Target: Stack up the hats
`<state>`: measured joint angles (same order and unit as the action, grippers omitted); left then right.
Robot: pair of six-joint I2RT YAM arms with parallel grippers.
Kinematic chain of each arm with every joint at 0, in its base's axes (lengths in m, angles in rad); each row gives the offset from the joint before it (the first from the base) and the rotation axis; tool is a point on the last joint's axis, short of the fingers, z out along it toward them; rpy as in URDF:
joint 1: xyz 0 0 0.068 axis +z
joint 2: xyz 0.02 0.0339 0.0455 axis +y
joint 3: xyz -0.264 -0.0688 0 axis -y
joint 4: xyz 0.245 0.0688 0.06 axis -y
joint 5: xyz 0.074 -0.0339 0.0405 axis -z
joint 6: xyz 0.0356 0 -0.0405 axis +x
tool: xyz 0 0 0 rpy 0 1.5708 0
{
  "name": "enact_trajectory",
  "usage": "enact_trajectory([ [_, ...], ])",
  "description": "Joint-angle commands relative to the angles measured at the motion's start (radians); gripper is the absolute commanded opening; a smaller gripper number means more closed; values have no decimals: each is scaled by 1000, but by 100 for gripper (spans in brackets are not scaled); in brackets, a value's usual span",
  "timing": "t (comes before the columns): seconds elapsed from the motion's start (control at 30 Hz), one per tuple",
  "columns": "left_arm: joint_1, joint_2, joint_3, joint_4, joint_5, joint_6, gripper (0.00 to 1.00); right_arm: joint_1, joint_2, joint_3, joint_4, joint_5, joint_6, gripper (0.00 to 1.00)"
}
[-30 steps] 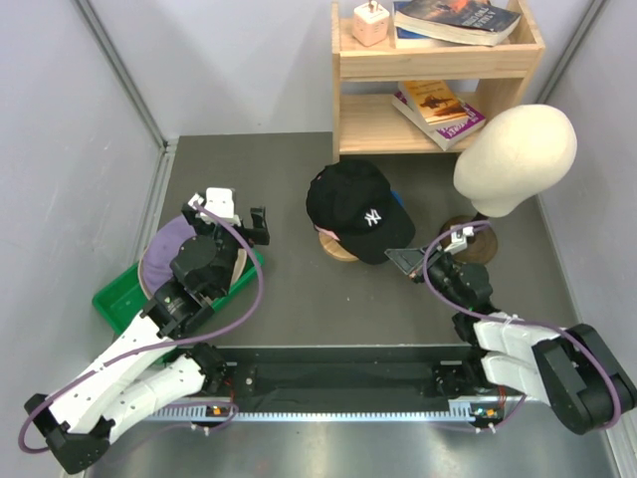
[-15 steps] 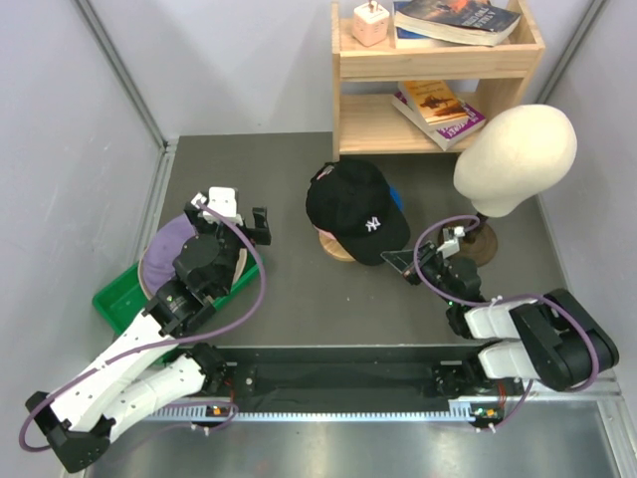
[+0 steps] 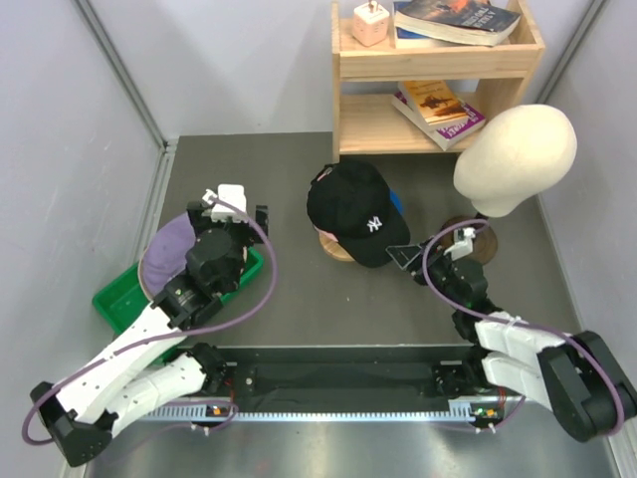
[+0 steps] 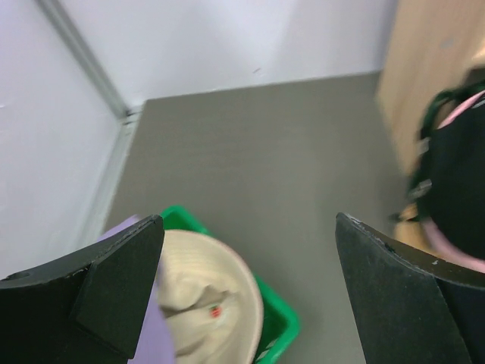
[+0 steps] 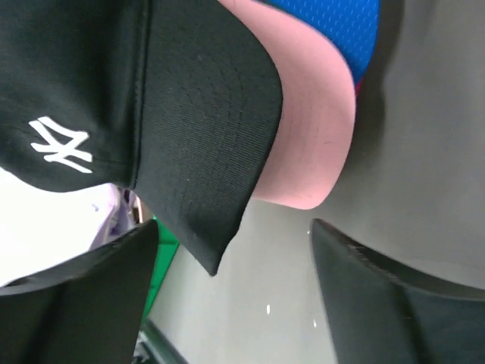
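A black cap with a white logo [image 3: 356, 209] tops a pile on a round wooden stand; a pale pink brim [image 5: 311, 129] and a blue cap [image 5: 326, 30] show under it. My right gripper [image 3: 410, 261] is open at the black brim's tip [image 5: 204, 136], which is still between its fingers [image 5: 379, 303]. A lavender cap [image 3: 164, 249] lies in the green tray [image 3: 114, 299], partly hidden by my left arm. My left gripper [image 3: 244, 211] hangs open and empty above the tray's far end. In the left wrist view a cream hat lining [image 4: 204, 303] shows below it, next to the lavender fabric [image 4: 148, 349].
A wooden shelf [image 3: 438, 100] with books stands at the back. The cream mannequin head [image 3: 516, 159] on its round base stands right of the pile, close behind my right gripper. Grey walls close in on both sides.
My right gripper was shut on the black cap's brim and has opened, letting it go. My left arm has shifted slightly to the right.
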<state>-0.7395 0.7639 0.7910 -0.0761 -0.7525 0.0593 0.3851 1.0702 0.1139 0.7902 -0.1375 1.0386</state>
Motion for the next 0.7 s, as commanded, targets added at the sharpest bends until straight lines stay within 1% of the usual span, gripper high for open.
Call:
enact_trajectory([
  [0.0,2,92,54,-69,-140,99,99,-3,-125,38,-134,61,-94,90],
  [0.03,2,115,62,-85,-172,115,99,-2,-142,38,-150,64,-100,94],
  [0.1,3,193,100,-174,-217,120,99,-2,-202,35,-209,73,-110,99],
  [0.13,2,216,112,-201,-272,106,99,-2,-228,32,-232,78,-112,100],
  [0.2,3,274,138,-276,-326,94,99,-2,-318,24,-308,101,-121,100],
  [0.23,3,293,149,-315,-343,70,99,-2,-354,26,-340,108,-129,100],
  [0.27,6,326,158,-355,-387,45,99,-3,-422,29,-371,116,-144,100],
  [0.3,8,346,181,-464,-404,13,99,-3,-453,36,-440,128,-150,100],
  [0.33,11,363,192,-523,-427,-86,99,-3,-487,44,-471,131,-164,100],
  [0.37,12,394,201,-578,-461,-132,99,-2,-544,50,-506,131,-173,100],
  [0.4,12,408,214,-693,-476,-177,99,-3,-568,70,-563,157,-184,100],
  [0.43,23,422,218,-743,-478,-259,99,-3,-588,81,-594,159,-195,100],
  [0.47,31,445,224,-796,-470,-288,99,-5,-623,93,-620,162,-216,100],
  [0.5,35,456,232,-829,-476,-283,99,-5,-636,114,-661,165,-227,100],
  [0.57,46,492,260,-885,-467,-320,99,-5,-667,135,-686,165,-245,100],
  [0.63,64,511,307,-944,-409,-351,99,-5,-679,153,-707,162,-250,100],
  [0.67,74,517,310,-935,-377,-331,99,-5,-690,161,-709,159,-249,100],
])
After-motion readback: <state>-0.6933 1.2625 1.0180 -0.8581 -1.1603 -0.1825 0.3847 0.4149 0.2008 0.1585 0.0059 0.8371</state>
